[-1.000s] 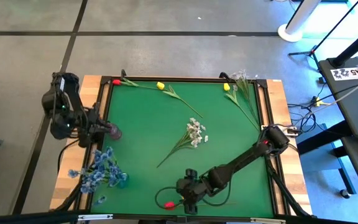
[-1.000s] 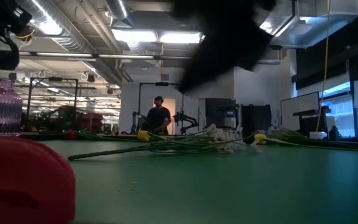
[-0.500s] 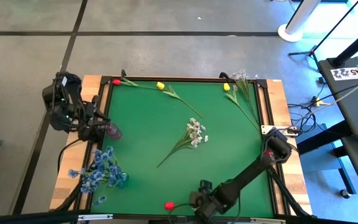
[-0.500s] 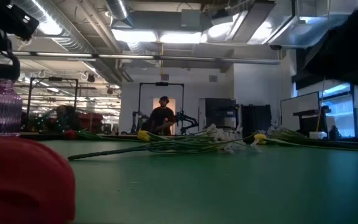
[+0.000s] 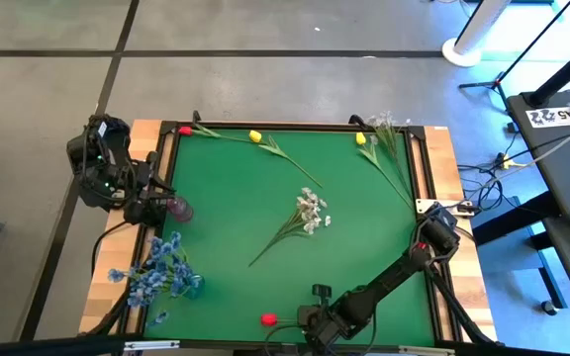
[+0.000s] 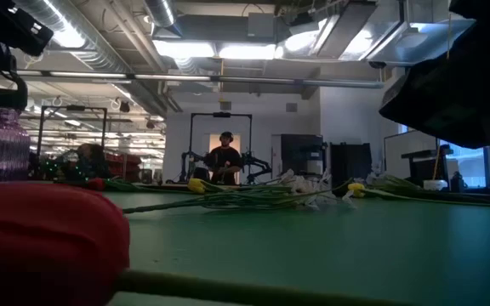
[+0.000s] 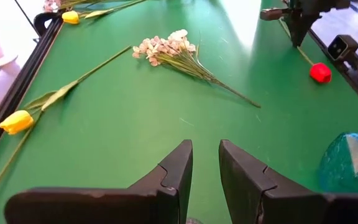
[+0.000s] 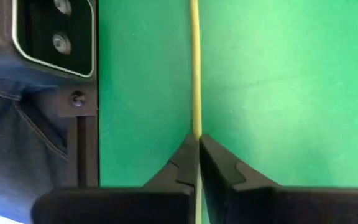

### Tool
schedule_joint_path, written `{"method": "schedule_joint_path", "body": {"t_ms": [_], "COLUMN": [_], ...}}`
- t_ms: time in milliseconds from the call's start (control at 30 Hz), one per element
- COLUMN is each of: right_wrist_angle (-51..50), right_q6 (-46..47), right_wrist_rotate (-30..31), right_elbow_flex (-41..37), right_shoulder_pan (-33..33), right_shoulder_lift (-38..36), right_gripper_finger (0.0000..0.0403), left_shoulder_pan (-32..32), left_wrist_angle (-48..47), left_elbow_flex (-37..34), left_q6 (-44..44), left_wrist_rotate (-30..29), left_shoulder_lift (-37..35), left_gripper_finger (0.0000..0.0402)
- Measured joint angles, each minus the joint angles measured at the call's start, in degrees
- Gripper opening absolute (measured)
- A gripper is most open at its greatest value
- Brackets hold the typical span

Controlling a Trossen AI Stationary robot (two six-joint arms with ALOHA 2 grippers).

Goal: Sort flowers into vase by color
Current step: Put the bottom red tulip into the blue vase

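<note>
Right tool (image 8: pixel 197 144) pinches thin stem (image 8: pixel 195 68) (smooth green mat (image 8: pixel 278 81)).

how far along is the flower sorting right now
Done: the blue flowers stand in a vase at the table's left near corner. In hand: the right gripper is shut on the red tulip's stem, its red head near the front edge. Left gripper waits by the purple vase. Left: the white cluster, yellow tulips and another red tulip.
</note>
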Motion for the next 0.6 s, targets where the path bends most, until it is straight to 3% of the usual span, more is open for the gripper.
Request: {"method": "schedule_joint_path", "body": {"t_ms": [167,333,533,600], "right_wrist_angle": [-3.6,-3.1,2.9,8.4], "right_q6": [-1.1,-5.6,-10.1,-13.7], "right_wrist_rotate": [8.1,17.2,11.6,12.6], "right_elbow_flex": [-0.4,-0.3,-0.6,-0.4], "right_shoulder_pan": [-1.6,-7.3,-14.8,-16.4], "right_shoulder_lift": [-1.8,-5.8,-5.7,-5.7], "right_gripper_finger": [0.0018,0.0009,0.0004,0.0004], "left_shoulder_pan": [0.0,0.0,0.0,0.0], "left_wrist_angle": [0.2,2.6,8.3,11.9], "left_elbow_flex": [0.0,0.0,0.0,0.0], "left_q6": [-2.7,-3.1,0.5,4.4], "left_wrist_rotate": [-0.7,-2.3,-4.1,-4.3], "left_shoulder_lift": [0.0,0.0,0.0,0.0], "left_gripper_finger": [0.0076,0.0076,0.0076,0.0076]}}
